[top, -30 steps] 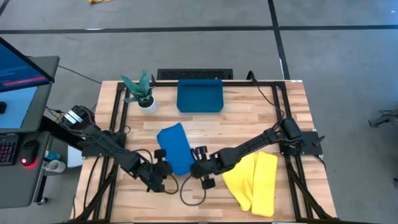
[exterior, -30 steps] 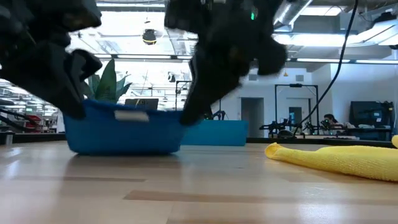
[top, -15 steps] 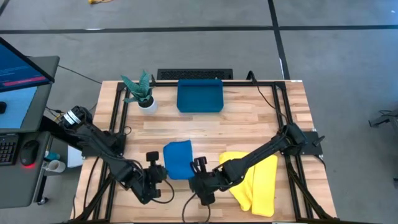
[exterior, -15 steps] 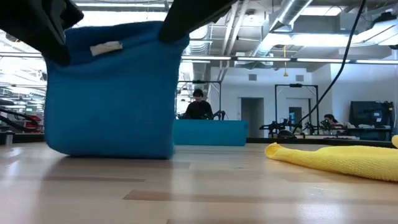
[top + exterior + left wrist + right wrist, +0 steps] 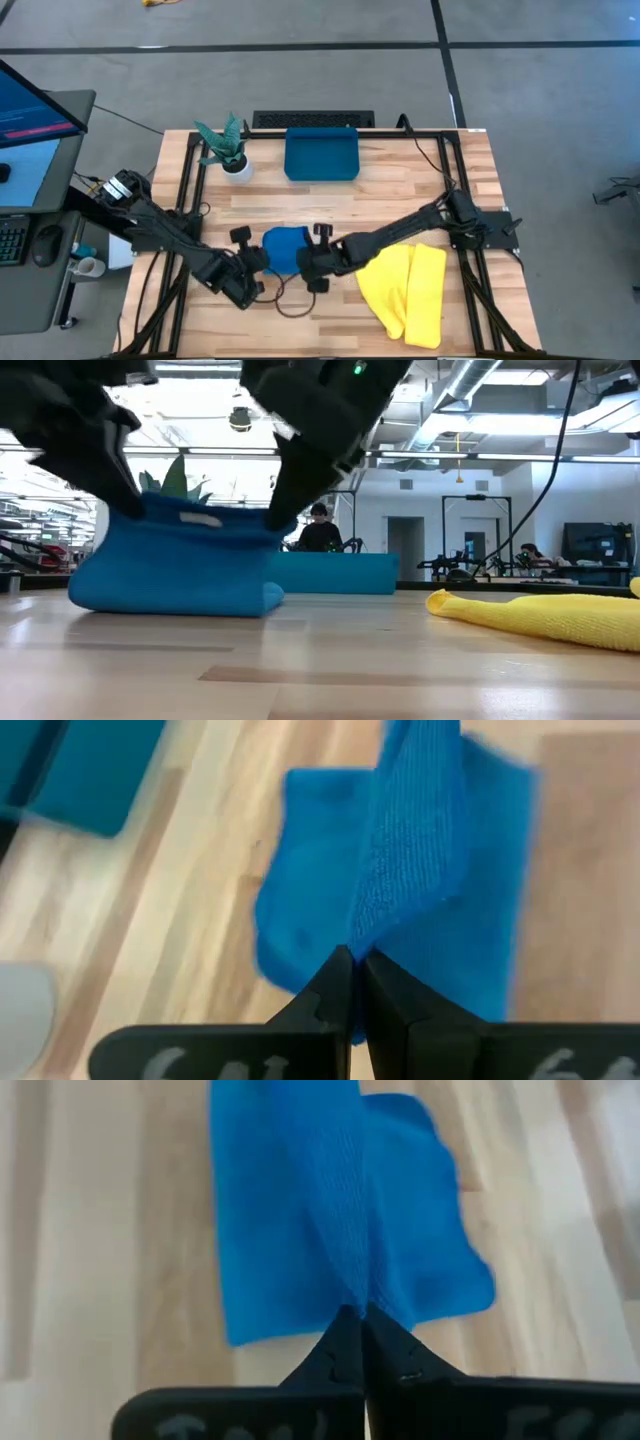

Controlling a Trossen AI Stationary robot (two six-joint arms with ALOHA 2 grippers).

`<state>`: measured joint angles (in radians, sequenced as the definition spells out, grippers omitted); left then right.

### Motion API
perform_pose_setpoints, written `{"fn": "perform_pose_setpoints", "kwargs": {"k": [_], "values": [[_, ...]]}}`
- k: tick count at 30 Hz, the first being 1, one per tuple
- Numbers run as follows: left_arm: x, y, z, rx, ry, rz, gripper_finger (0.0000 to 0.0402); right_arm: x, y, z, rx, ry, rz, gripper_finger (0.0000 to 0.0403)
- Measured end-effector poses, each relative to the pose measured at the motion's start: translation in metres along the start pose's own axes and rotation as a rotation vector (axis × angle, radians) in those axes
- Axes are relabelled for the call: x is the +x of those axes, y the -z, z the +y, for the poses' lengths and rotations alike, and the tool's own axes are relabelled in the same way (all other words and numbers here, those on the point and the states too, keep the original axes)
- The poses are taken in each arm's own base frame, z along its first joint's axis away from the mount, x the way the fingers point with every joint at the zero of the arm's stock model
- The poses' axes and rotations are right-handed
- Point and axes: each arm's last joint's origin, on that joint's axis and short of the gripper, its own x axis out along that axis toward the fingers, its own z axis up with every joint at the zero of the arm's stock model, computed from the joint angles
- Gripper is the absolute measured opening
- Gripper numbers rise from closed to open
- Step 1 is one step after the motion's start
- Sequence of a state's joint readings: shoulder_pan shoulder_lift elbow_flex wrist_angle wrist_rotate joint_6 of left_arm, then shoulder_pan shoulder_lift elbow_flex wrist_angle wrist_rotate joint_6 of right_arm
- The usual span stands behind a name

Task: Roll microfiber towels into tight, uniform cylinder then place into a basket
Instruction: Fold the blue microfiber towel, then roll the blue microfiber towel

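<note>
High view: the left claw [image 5: 256, 262] and right claw [image 5: 306, 262] sit at opposite sides of the blue towel [image 5: 284, 249], near the front of the bench [image 5: 400, 190]. Both claws are fully closed, each pinching a raised edge of the blue towel, which sags between them with its lower fold resting on the bench. The yellow towel [image 5: 412, 292] lies flat to the right of the right claw. The teal basket [image 5: 321, 154] stands well behind both claws, beside a potted plant [image 5: 226, 147].
</note>
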<state>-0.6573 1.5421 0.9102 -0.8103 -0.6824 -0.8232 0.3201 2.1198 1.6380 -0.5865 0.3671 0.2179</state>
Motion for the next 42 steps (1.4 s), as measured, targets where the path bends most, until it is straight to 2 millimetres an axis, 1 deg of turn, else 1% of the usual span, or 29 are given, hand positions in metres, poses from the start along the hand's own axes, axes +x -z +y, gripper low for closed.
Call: {"fn": "perform_pose_setpoints", "kwargs": {"k": [2,4,6,10,14,19,24,29,34,42], "values": [[0.008,0.001,0.005,-0.017,-0.011,0.023,0.0000,0.002,0.000,-0.008,0.028,0.006,-0.003,0.0007],[0.014,0.001,0.006,-0.039,-0.007,0.027,0.0000,0.010,0.005,-0.013,0.044,0.016,0.012,0.0012],[0.019,0.001,0.009,-0.056,-0.010,0.027,0.0000,0.014,0.007,-0.016,0.055,0.020,0.015,0.0016],[0.028,0.001,0.012,-0.069,-0.001,0.030,0.0000,0.016,0.007,-0.020,0.079,0.019,0.020,0.0009],[0.030,0.000,0.012,-0.061,0.009,0.034,0.0000,0.016,0.007,-0.022,0.082,0.022,0.018,0.0007],[0.030,-0.001,0.012,-0.070,0.013,0.031,0.0000,0.018,0.005,-0.026,0.101,0.029,0.009,0.0023],[0.030,-0.001,0.011,-0.091,0.016,0.028,0.0002,0.018,0.004,-0.027,0.104,0.031,0.003,0.0037],[0.030,-0.001,0.011,-0.083,0.018,0.025,0.0032,0.018,0.003,-0.027,0.100,0.030,-0.007,0.0065],[0.030,-0.001,0.011,-0.082,0.019,0.025,0.0065,0.020,-0.001,-0.033,0.124,0.058,-0.043,0.0099],[0.031,-0.002,0.013,-0.051,-0.003,0.011,0.0100,0.023,0.000,-0.043,0.137,0.076,-0.022,0.0173]]}}
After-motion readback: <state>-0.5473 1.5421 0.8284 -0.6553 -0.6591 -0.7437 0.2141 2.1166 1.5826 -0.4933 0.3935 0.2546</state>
